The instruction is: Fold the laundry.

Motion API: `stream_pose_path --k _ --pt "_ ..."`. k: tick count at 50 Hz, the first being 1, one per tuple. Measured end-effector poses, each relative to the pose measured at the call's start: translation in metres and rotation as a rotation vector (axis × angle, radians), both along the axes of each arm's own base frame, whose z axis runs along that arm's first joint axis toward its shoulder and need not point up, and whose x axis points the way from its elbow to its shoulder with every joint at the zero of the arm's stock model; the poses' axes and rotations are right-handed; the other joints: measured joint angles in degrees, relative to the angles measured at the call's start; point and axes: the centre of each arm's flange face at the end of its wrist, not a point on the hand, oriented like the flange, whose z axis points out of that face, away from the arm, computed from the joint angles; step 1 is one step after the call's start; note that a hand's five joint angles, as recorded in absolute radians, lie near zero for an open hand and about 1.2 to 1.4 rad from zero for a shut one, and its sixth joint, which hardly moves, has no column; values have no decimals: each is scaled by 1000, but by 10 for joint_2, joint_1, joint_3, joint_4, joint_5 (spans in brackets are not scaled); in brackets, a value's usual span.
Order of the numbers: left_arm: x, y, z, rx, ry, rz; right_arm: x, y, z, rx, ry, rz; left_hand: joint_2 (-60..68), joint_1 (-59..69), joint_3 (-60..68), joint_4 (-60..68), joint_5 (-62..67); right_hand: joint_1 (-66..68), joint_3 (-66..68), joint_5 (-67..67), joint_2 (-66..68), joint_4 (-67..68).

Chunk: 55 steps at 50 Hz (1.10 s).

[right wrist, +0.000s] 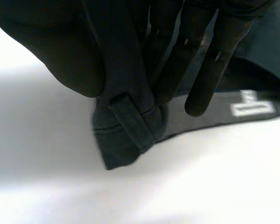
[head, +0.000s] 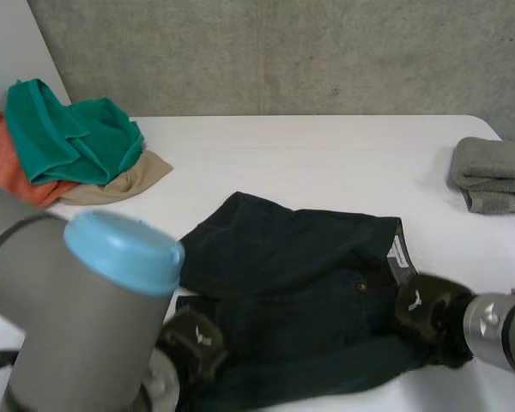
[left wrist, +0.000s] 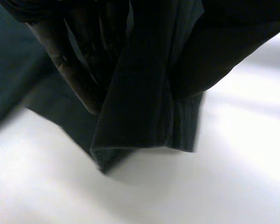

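Dark navy trousers [head: 300, 292] lie partly folded in the front middle of the white table [head: 326, 163], a white label showing inside the waistband. My left hand [head: 193, 339] sits at the garment's near left edge; in the left wrist view its fingers [left wrist: 70, 70] and thumb pinch a folded hem of the trousers [left wrist: 140, 107], lifted a little off the table. My right hand [head: 425, 311] is at the near right corner by the waistband; its fingers [right wrist: 210, 70] and thumb pinch the waistband corner of the trousers [right wrist: 130, 126], belt loop showing.
A pile of teal [head: 69, 133], orange [head: 9, 163] and beige [head: 124, 180] cloths lies at the back left. A folded grey towel [head: 493, 176] rests at the right edge. My left arm [head: 77, 318] fills the near left corner.
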Motion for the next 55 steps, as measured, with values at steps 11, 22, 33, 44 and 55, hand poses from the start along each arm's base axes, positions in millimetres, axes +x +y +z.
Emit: stream_pose_path --k 11,22,33,44,55 --pt "-48 -100 21 -355 124 46 26 -62 21 -297 -316 -222 2 6 2 2 0 0 0 0 0 0" --pt "-73 -163 29 -576 205 47 46 -116 32 -522 -479 -323 2 6 2 2 0 0 0 0 0 0" --pt "-86 -200 191 -1208 727 84 62 -173 172 -1134 -960 -287 3 7 4 2 0 0 0 0 0 0" --pt "-72 -181 237 -1371 865 29 81 -155 220 -1216 -1200 -227 3 9 4 3 0 0 2 0 0 0" --pt "-63 -185 87 -983 596 69 86 -162 84 -837 -904 -309 3 9 4 3 0 0 5 0 0 0"
